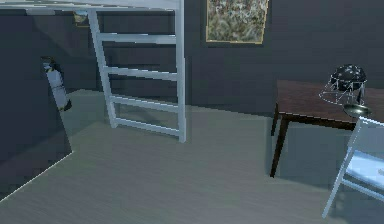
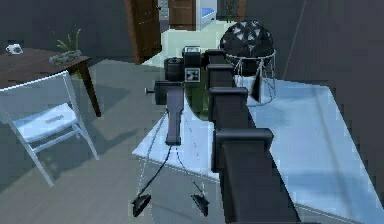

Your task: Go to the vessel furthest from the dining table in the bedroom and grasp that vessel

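The pale blue worktop (image 2: 310, 140) carries the dark green vessel (image 2: 197, 92), at one o'clock from the gripper (image 2: 169, 205), which holds nothing. The grasp step seems in hand: next, the fingers (image 2: 141, 205) must swing round onto the vessel.

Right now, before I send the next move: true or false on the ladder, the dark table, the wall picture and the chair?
1. The white wooden ladder stands at the dark wall. True.
2. The dark brown wooden table is bare. False: a black round wire-caged object stands on it.
3. The framed picture hangs left of the ladder. False: in the forward view it hangs to the ladder's right.
4. A white slatted chair stands beside the dark table in the arm side view. True.
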Available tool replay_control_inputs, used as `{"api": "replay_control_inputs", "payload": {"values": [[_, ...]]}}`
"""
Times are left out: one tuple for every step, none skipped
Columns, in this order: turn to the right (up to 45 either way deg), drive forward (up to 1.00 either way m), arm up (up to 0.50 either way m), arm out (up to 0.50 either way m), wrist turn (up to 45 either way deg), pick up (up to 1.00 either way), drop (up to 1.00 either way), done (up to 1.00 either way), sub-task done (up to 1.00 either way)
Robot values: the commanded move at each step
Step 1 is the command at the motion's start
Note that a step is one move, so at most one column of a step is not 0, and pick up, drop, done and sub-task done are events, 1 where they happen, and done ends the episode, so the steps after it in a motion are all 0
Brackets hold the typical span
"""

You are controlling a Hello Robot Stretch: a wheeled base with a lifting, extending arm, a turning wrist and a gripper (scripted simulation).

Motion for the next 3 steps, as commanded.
{"api": "replay_control_inputs", "payload": {"values": [[0.0, 0.0, 0.0, 0.0, 45.0, 0.0, 0.0, 0.0, 0.0], [0.0, 0.0, 0.0, 0.0, 45.0, 0.0, 0.0, 0.0, 0.0], [0.0, 0.0, 0.0, 0.0, 45.0, 0.0, 0.0, 0.0, 0.0]]}}
